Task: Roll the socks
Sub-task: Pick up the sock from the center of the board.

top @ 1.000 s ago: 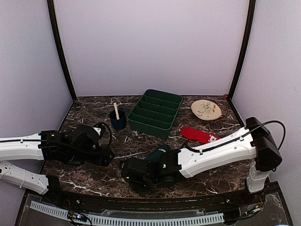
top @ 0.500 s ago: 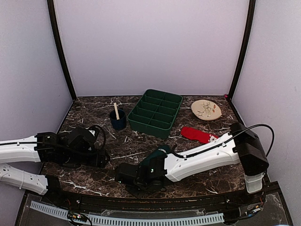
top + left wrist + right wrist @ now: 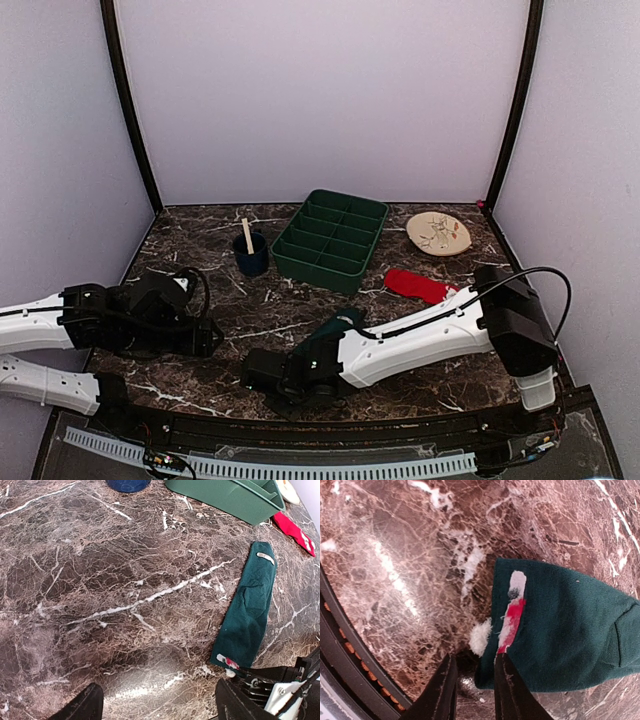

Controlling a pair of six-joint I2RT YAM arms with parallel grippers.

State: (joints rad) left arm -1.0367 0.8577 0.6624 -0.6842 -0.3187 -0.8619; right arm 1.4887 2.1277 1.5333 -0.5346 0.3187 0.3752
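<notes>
On the marble table [image 3: 250, 300], left gripper [image 3: 160, 702] gapes; right gripper [image 3: 474, 666] cannot be judged.

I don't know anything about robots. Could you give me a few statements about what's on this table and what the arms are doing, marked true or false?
1. The teal sock lies flat and unrolled on the table. True.
2. The red sock sits inside the green tray. False: it lies on the table, to the right of the tray.
3. The blue cup has a wooden stick standing in it. True.
4. The left gripper is holding the red sock. False: it is open and empty, above bare table.
5. The right gripper is at the near end of the teal sock. True.
</notes>
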